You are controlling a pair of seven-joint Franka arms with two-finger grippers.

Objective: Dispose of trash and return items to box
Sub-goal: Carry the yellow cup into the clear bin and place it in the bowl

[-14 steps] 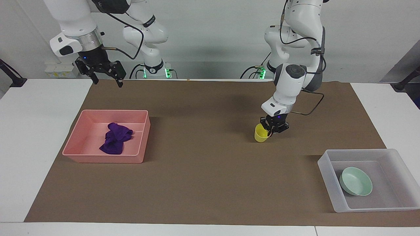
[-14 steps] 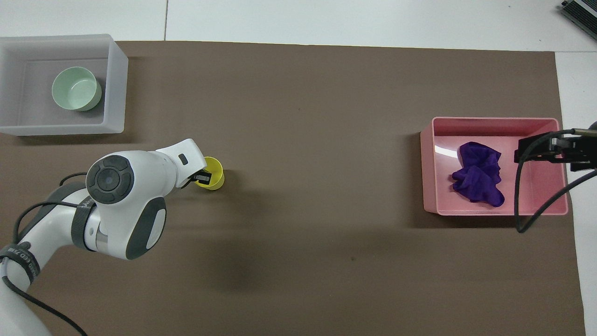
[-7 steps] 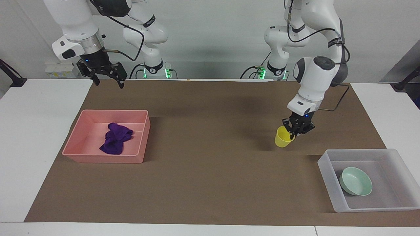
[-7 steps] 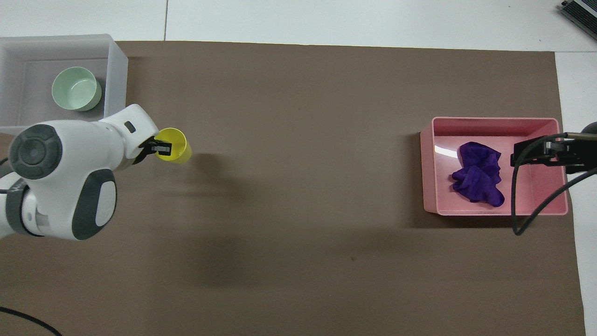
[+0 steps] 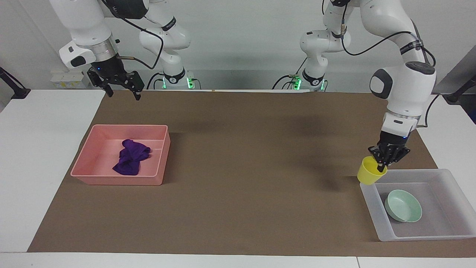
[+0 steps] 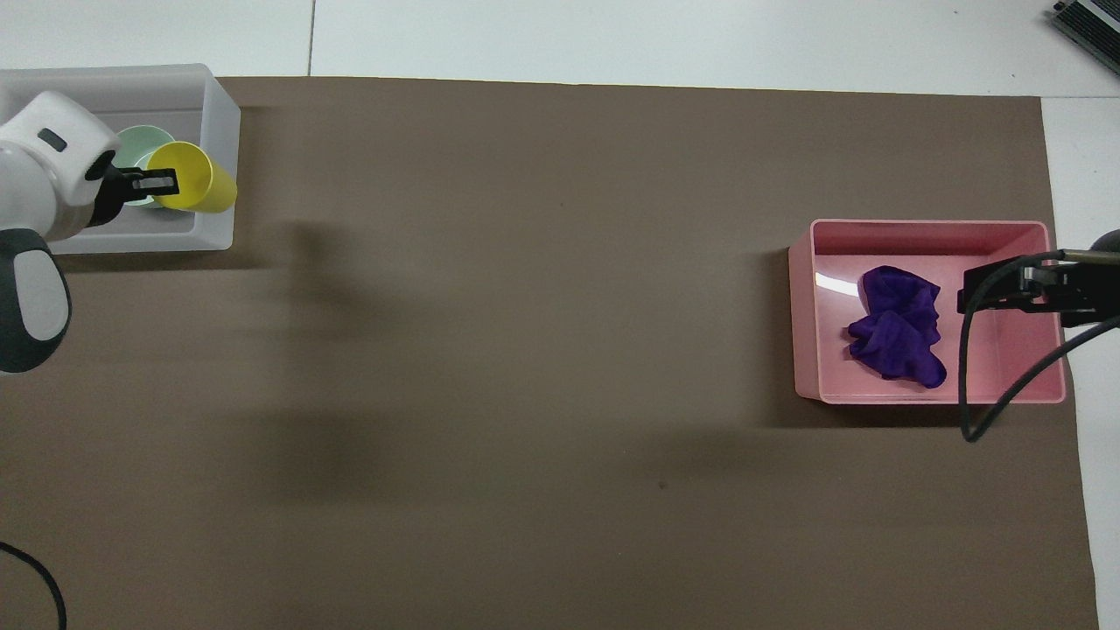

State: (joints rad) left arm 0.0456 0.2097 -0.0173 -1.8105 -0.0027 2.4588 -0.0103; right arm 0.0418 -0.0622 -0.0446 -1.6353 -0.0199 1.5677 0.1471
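Observation:
My left gripper (image 5: 382, 166) (image 6: 157, 183) is shut on the rim of the yellow cup (image 5: 368, 176) (image 6: 188, 178) and holds it in the air over the corner of the translucent box (image 5: 461, 193) (image 6: 219, 114) that is nearest the robots. The mint-green bowl (image 5: 403, 205) (image 6: 140, 138) lies in the box, partly covered by the cup in the overhead view. The purple cloth (image 5: 131, 157) (image 6: 896, 325) lies crumpled in the pink bin (image 5: 119, 181) (image 6: 927, 229). My right gripper (image 5: 121, 90) (image 6: 1006, 289) is open and empty, raised above the table edge near the pink bin.
A brown mat (image 5: 238, 167) (image 6: 525, 350) covers the table between the two bins. The right arm's black cable (image 6: 971, 385) hangs over the pink bin in the overhead view.
My left gripper has carried the yellow cup away from the mat's middle toward the left arm's end, up to the translucent box. The right gripper held still.

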